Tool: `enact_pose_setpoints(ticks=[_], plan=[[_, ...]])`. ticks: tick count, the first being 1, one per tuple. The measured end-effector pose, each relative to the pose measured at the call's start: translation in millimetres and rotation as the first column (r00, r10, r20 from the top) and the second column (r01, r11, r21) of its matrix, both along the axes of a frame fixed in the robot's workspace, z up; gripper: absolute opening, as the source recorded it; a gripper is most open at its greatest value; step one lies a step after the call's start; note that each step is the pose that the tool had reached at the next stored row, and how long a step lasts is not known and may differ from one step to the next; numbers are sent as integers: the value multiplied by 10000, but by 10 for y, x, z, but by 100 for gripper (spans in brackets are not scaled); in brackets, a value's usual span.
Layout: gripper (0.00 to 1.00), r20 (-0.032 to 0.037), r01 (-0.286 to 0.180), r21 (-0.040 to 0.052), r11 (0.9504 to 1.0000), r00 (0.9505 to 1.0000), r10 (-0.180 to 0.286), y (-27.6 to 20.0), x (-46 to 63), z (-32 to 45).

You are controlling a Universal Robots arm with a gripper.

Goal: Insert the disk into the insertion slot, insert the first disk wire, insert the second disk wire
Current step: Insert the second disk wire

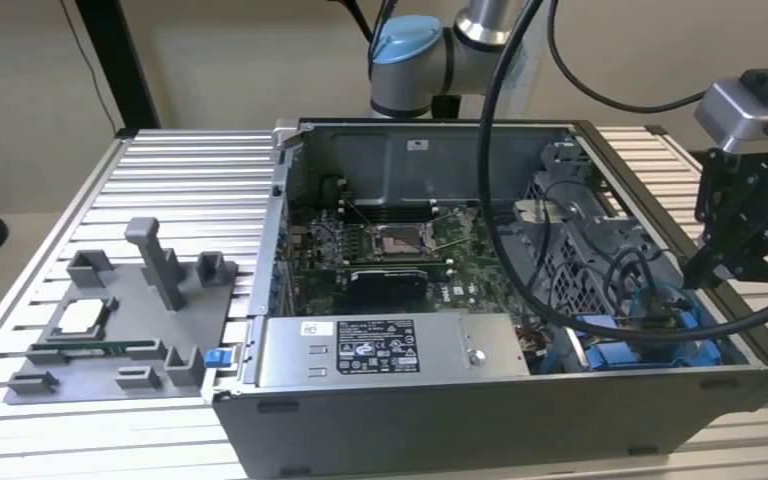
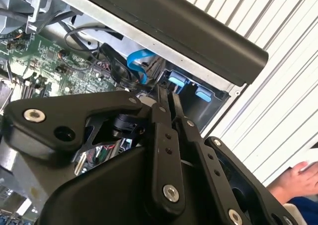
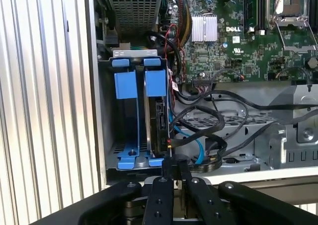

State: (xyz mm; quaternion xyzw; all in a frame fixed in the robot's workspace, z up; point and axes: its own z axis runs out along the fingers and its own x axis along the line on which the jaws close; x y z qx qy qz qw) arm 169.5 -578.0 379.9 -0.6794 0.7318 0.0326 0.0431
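The disk (image 3: 160,118) already sits on edge in the insertion slot (image 3: 125,86), in the bay nearer the motherboard, its blue carrier tab level with the tab of the neighbouring bay; judging by that, the first step is done and the work now concerns the wires. The hand (image 3: 175,171) hangs at the open side of the computer case (image 1: 491,420), just above the slot's end, and its two slim fingers (image 3: 161,200) are drawn close together with only a thin gap; a dark bit of plug or cable appears to sit at their tips against the disk's connector edge, though I cannot tell for sure whether they are clamped on it. That narrow, closed stance suits the spot, since the space beside the disk is tight. In the second wrist view the fingers point down toward the blue tabs and a light blue data cable (image 2: 138,66) that curls just beside them. Black cables (image 3: 213,120) loop thickly between the slot and the motherboard (image 3: 238,41), crowding the connector edge and likely to snag the fingers. The grey power supply (image 1: 384,345) lies along the case's near wall, close to the slot. On the ribbed desk (image 1: 117,440), toward the exterior view's left, stands a grey fixture tray (image 1: 117,320) with pegs. A person's hand (image 2: 298,180) rests on the desk.
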Motion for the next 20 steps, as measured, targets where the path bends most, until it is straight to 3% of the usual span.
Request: enact_pose_setpoints(ticks=[14,18,20], plan=[[0,25,118,52,9999,9999,-118,2,-444,18],[0,125,117,52,9999,9999,-118,-14,-484,-25],[0,141,117,49,9999,9998,-118,-17,-521,-52]])
